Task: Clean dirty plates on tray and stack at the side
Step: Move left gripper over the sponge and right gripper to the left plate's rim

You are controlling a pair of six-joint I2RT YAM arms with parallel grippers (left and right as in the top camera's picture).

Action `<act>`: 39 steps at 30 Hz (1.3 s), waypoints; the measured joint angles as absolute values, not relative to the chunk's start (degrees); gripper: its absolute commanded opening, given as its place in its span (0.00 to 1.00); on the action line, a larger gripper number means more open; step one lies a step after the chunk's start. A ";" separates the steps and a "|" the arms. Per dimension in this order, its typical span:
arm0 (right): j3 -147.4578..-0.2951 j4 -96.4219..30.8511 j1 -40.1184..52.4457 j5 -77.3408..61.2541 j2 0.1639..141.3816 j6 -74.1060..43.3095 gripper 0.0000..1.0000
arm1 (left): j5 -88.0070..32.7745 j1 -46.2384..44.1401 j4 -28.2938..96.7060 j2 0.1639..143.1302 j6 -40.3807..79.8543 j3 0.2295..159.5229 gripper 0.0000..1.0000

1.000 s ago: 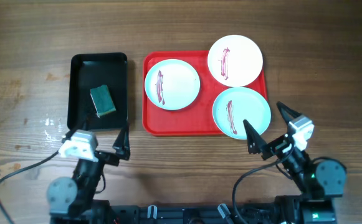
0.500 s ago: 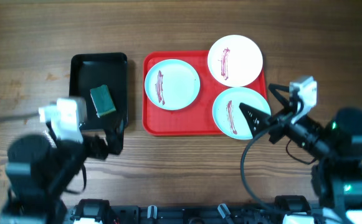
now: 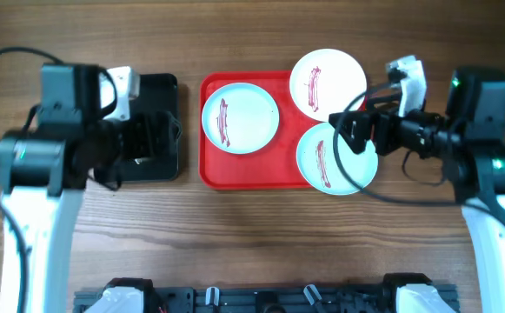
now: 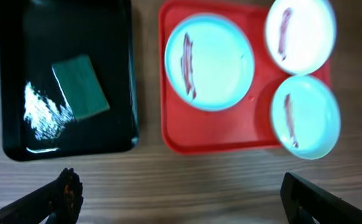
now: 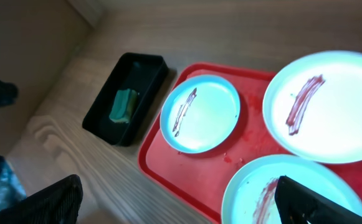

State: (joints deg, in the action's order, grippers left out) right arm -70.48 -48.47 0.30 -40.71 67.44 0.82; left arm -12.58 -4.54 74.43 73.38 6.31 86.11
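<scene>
left pincer (image 4: pixel 177 186) and right pincer (image 5: pixel 177 186) advanced inward from tabletop (image 3: pixel 252 243) edge | both spread, empty | risk: mint plate (image 3: pixel 336 157) perched on tray (image 3: pixel 235 169) rim tips if clipped

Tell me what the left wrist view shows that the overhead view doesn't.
Only the left wrist view: the green rectangular sponge and a white speckled patch inside the narrow black plastic tray. Only overhead: the left arm, which hides part of that black tray, and the right arm. Both: the large red plastic tray with the round white plate, the pale mint-blue plate at left and the pale mint-blue plate at lower right, each streaked dark red.
</scene>
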 measured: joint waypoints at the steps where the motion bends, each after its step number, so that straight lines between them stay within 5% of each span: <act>1: -70.48 -47.97 0.30 -40.99 68.20 0.47 0.95 | -12.84 -4.54 74.46 74.50 6.28 86.11 1.00; 12: -70.61 -41.36 13.52 -33.01 77.36 -10.46 0.82 | -8.69 -4.14 74.15 82.52 10.39 86.13 0.91; 20: -72.93 -34.98 25.08 -17.19 87.77 -21.34 0.52 | -0.16 2.55 73.21 82.52 20.18 86.13 0.91; 27: -73.23 -27.24 28.21 -10.02 99.70 -27.44 0.37 | 1.08 4.05 70.72 82.52 22.11 86.13 0.83; 39: -73.25 -19.77 28.21 -2.00 108.51 -31.59 0.34 | 1.76 4.05 70.46 82.52 22.83 86.13 0.92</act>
State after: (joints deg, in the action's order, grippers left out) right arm -73.25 -19.77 28.21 -2.00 108.51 -31.59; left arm 1.76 4.05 70.46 82.52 22.83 86.13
